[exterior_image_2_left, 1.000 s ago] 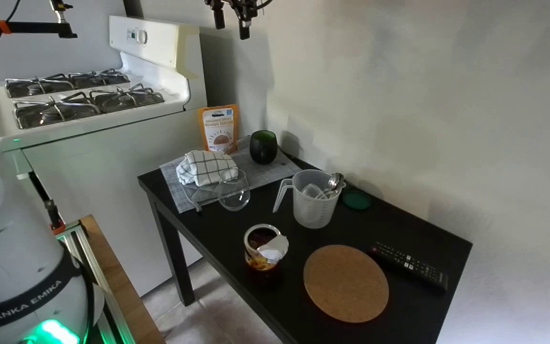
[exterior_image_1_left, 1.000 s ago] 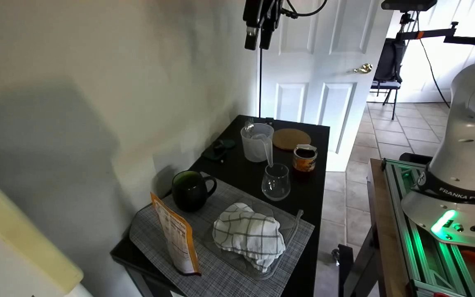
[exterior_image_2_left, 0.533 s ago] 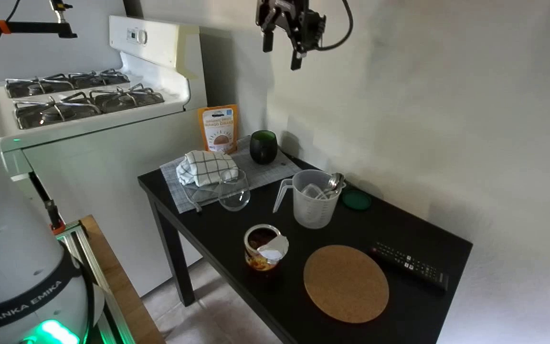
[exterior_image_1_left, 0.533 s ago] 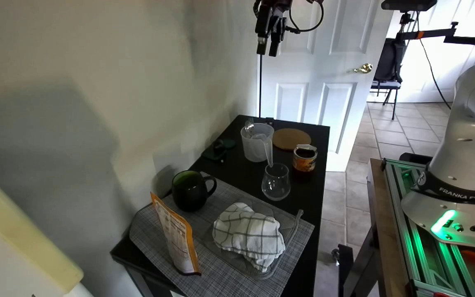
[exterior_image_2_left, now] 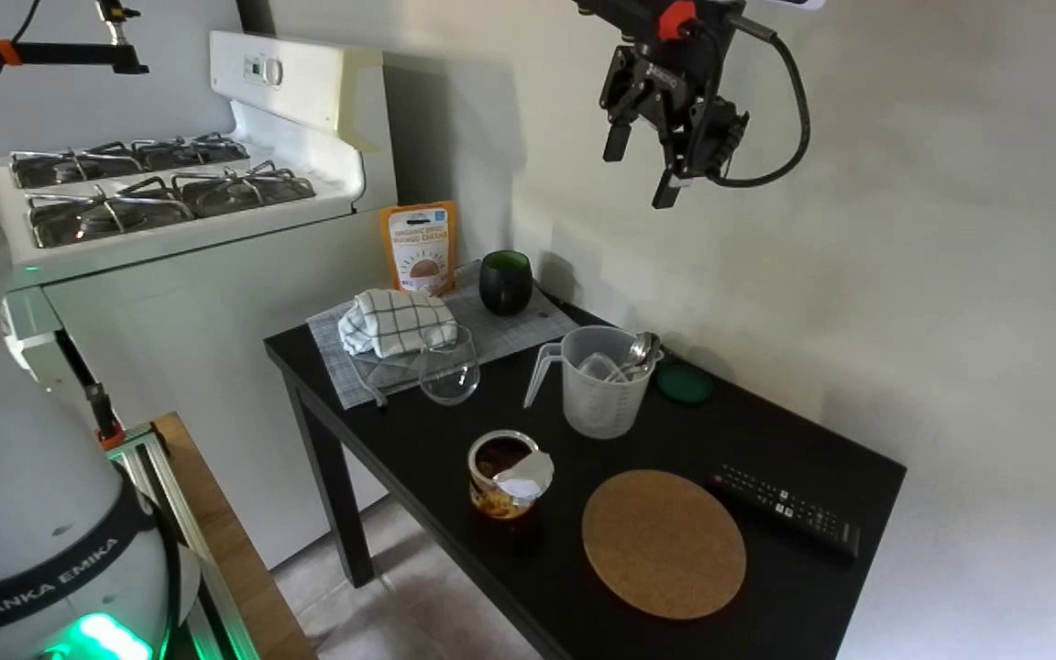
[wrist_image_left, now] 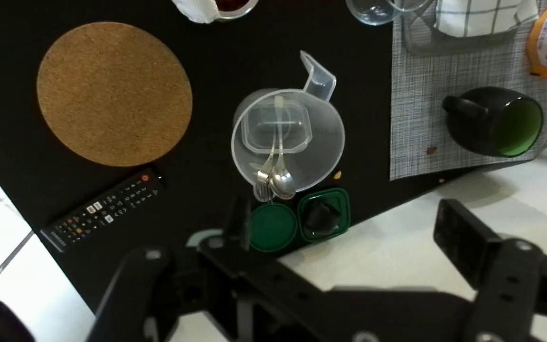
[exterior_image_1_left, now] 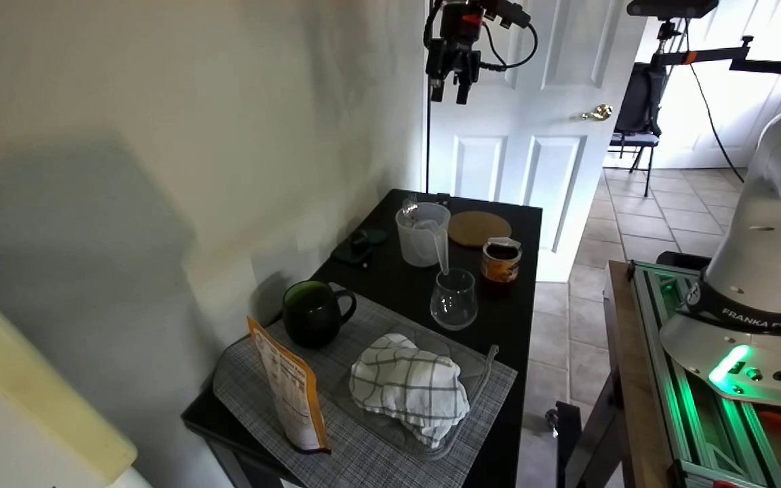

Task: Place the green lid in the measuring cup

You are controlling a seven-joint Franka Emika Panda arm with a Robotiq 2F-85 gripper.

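Jaws wide apart, our gripper (exterior_image_2_left: pixel 643 171) hangs released above the table (exterior_image_2_left: pixel 794 605). In an exterior view we see one round green lid (exterior_image_2_left: pixel 685 382) at three o'clock from the measuring cup (exterior_image_2_left: pixel 598 405); our wrist view puts it at six and adds a square green lid (wrist_image_left: pixel 341 204) at five, bearing a dark lump (wrist_image_left: pixel 321 218).

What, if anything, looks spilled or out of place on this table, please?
In the wrist view, a small yellowish bit lies on the black table near the measuring cup, and a brownish one on the gray placemat. Both look like stray crumbs, though they are too small to identify.
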